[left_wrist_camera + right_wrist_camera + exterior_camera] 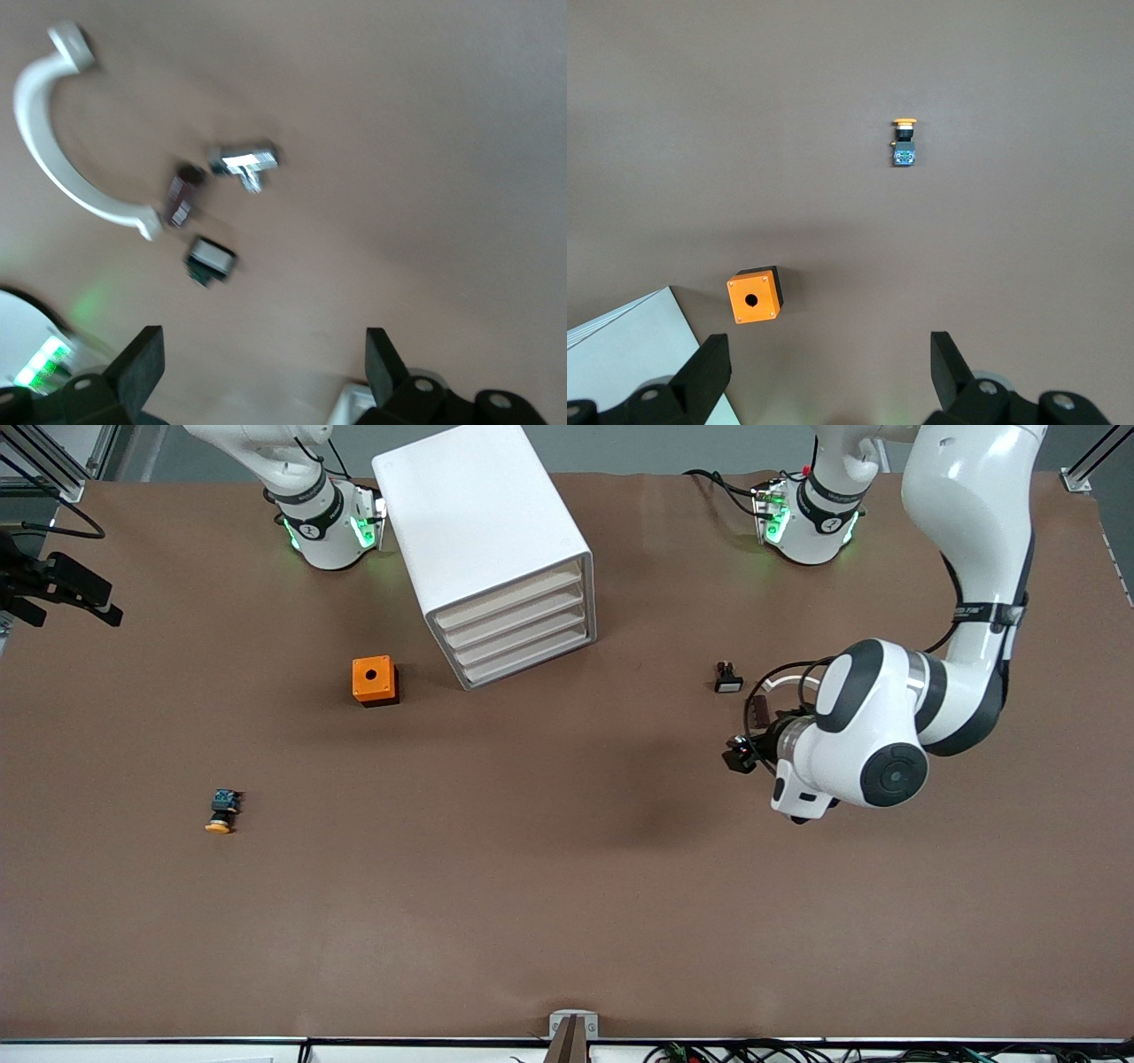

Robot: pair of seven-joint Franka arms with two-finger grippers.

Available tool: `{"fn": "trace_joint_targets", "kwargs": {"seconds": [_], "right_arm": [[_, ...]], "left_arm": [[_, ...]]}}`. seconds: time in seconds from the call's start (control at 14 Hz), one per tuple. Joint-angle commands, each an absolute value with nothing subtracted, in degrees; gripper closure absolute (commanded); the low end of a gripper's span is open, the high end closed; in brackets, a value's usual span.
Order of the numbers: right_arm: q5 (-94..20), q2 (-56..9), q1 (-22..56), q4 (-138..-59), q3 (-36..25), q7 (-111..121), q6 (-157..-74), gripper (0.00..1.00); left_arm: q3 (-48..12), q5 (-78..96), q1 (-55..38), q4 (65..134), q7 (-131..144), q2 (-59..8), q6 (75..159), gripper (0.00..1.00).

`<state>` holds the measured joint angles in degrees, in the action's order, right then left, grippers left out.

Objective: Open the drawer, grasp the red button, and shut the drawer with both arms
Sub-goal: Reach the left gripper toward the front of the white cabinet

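The white cabinet (483,522) stands near the robots' bases. Its drawer (509,600), the uppermost of four, is shut flush like those under it. The button shows in the front and right wrist views. My left gripper (738,755) hangs low over the table toward the left arm's end. In the left wrist view the left gripper (261,347) is open, with only bare table between its fingers. My right gripper (828,347) is open too and holds nothing. It is high up, at the left edge of the front view, with a corner of the cabinet (629,341) beside it.
An orange box with a hole (375,680) (754,297) sits beside the cabinet toward the right arm's end. A yellow-capped button (222,812) (904,142) lies nearer the front camera. A small black part with a white face (728,678) (210,259) lies by the left gripper.
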<state>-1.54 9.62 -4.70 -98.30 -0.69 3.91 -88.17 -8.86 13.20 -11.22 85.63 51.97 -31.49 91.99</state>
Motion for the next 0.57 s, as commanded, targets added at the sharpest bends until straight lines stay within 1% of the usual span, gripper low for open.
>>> {"fn": "trace_joint_targets", "kwargs": {"seconds": [0.0, 0.5], "right_arm": [[-1.76, 10.81, -4.75, -99.14, -0.62, 3.78, -88.42, 0.00], [-2.11, 10.81, -4.66, -99.14, -0.62, 3.87, -88.51, 0.00]], "left_arm": [[-8.79, 17.04, -14.05, 83.15, 59.55, -33.65, 90.53, 0.00], [-8.79, 31.53, -16.70, 81.65, 88.03, -38.14, 90.35, 0.00]]}}
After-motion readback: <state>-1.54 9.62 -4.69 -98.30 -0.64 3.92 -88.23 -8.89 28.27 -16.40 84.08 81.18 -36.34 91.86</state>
